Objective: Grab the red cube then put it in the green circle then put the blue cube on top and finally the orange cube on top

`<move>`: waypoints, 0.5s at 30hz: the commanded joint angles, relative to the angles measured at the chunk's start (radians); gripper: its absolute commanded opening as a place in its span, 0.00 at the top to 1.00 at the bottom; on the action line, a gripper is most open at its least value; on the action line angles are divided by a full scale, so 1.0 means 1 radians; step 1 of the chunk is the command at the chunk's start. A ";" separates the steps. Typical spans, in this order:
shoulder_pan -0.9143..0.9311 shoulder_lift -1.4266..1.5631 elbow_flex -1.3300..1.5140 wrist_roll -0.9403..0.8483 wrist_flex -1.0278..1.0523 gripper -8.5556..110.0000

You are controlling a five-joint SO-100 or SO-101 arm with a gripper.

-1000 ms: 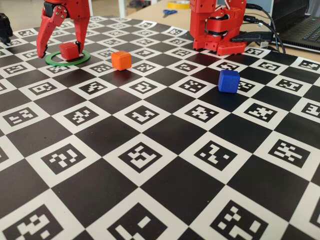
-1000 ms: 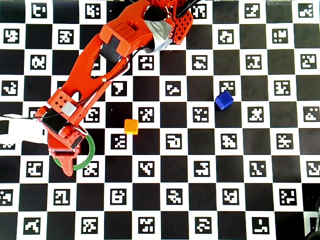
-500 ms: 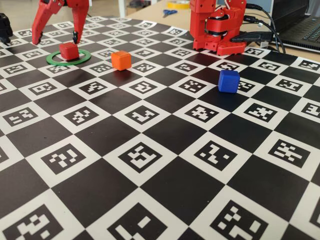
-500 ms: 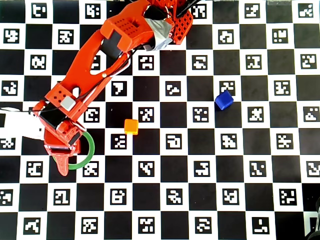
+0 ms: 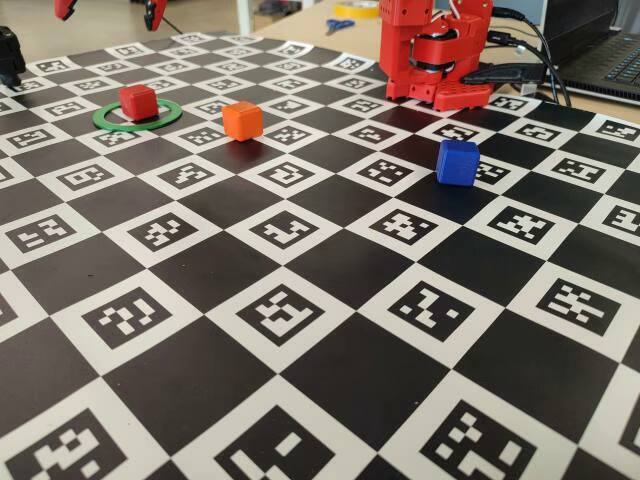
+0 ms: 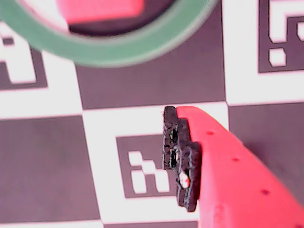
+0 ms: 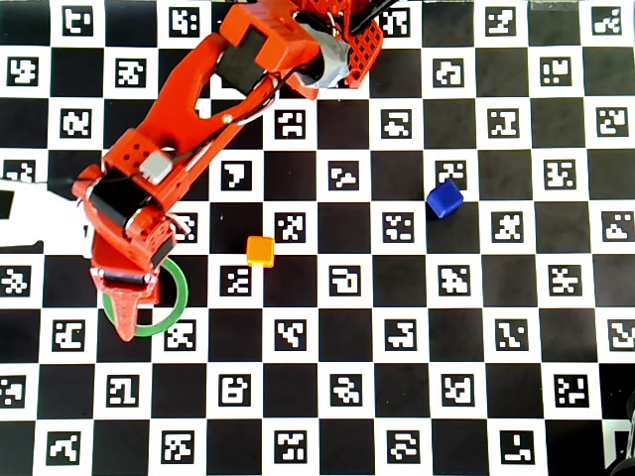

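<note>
Below the raised gripper [image 5: 108, 10], red cube [image 5: 137, 101] inside green circle [image 5: 106, 122].

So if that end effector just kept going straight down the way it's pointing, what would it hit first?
Probably the checkered board just beside the green circle. The end effector hangs open above the red cube, though depth is hard to judge.

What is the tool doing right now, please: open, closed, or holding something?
Tool: open and empty, fingertips apart at the fixed view's top edge, raised above the red cube, which sits free in the green circle.
</note>
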 commanded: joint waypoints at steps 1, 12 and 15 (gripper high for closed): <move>-0.014 0.198 0.026 0.015 0.029 0.52; -0.098 0.476 0.342 -0.009 0.048 0.52; -0.141 0.540 0.419 -0.014 0.057 0.54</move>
